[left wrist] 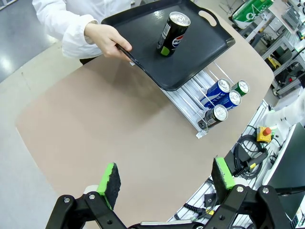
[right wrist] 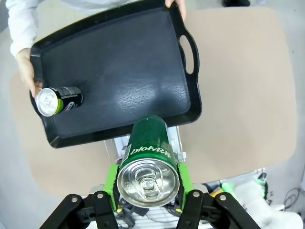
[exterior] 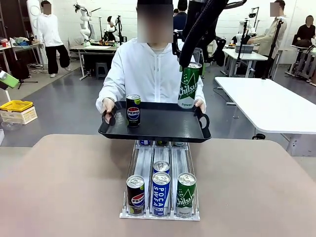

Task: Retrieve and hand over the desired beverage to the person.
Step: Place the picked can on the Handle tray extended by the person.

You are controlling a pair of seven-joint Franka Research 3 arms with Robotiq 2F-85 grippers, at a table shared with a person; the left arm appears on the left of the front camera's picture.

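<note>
Person: adult in a white hooded zip jacket point(exterior: 148, 69) at the far side of the table, both hands on the handles of a black rectangular plastic tray point(exterior: 163, 129) — one hand point(left wrist: 107, 40) grips the edge nearest the Pepsi can.
Tray: held level over the far end of the beige rounded table point(exterior: 69, 187), above the back of the can rack.
Black Pepsi can with a lime-green rim point(exterior: 133, 110): upright on the tray, toward the robot's left end, close to the person's hand.
Right gripper point(right wrist: 145, 183): green pads clamped on either side of a tall green Chilsung can point(exterior: 189, 85) near its top; the can hangs upright above the tray's right end, its base still well above the tray floor, not touching it.
Left gripper point(left wrist: 167, 181): jaws wide apart, nothing between them, hovering above the bare table well back from the rack.
Clear wire-railed can rack point(exterior: 160, 182): three lanes running away from the robot; at the near end a black Pepsi can point(exterior: 136, 195), a blue Pocari Sweat can point(exterior: 161, 193) and a green Chilsung can point(exterior: 186, 194) side by side, a second blue can point(exterior: 161, 167) behind in the middle lane.
</note>
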